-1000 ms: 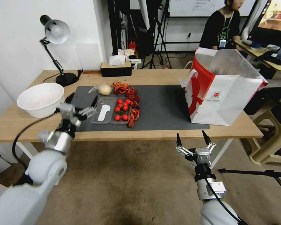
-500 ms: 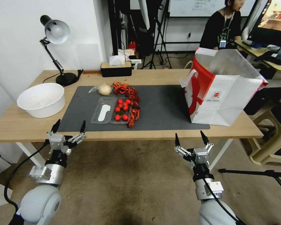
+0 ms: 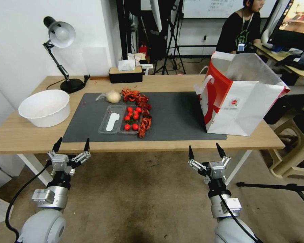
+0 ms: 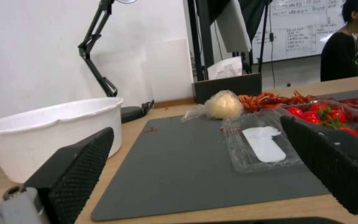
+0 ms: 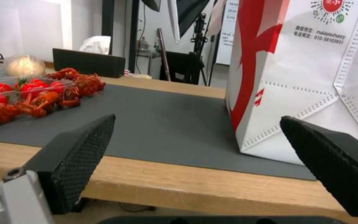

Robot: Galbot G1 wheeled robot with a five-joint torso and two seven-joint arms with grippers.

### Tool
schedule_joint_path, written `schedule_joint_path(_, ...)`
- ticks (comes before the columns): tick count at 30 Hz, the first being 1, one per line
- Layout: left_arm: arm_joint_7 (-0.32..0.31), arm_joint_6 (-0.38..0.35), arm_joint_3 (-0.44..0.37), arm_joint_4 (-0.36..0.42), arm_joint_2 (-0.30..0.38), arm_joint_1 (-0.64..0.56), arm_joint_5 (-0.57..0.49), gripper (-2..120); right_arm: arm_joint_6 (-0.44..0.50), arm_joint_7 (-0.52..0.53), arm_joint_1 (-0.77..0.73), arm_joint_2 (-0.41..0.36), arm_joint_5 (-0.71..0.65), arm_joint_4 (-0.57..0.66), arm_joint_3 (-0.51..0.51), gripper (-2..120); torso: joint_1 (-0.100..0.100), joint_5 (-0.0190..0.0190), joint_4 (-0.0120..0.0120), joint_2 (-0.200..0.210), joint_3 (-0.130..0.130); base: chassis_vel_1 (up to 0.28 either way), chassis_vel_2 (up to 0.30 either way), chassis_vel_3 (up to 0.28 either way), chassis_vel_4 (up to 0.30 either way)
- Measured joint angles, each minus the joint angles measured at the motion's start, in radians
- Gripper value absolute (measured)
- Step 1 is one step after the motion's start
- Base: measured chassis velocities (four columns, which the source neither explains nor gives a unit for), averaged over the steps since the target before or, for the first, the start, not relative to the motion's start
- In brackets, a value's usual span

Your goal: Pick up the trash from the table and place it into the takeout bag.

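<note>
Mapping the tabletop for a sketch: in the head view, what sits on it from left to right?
White bowl → desk lamp → wrapped ball → clear tray → cherry tomatoes → takeout bag.

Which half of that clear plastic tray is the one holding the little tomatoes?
The half of the clear plastic tray nearer the takeout bag holds the cherry tomatoes; the other half holds only a flat white piece.

Even, bright indoor light falls from overhead, leaving only faint shadows under the long light-wood table point(image 3: 192, 143). In the head view, straight lines bow toward the frame's edges. The large white paper takeout bag point(image 5: 311, 77) glares slightly in the right wrist view. Black ribbed fingertips point(image 4: 79, 165) look soft up close.
</note>
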State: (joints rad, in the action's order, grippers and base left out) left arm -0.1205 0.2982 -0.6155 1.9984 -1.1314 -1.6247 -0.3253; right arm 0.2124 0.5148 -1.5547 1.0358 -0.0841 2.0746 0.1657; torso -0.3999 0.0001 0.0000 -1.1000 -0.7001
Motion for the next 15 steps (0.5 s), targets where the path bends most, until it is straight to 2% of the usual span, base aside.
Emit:
schedule_joint_path(7,0.001,-0.031,0.03,-0.004,0.023,0.048,-0.001,100,0.003,0.002,-0.005,0.001,0.003,0.001,0.003,100,0.0,0.0,-0.0001,0.0,0.0,0.0,0.0,0.0,0.0)
schedule_joint_path(15,0.011,-0.124,0.143,-0.034,0.088,0.225,-0.053,100,0.002,0.004,-0.005,-0.007,0.003,0.006,0.008,100,0.0,-0.0002,0.0,0.0,0.0,0.0,0.0,0.0,0.0)
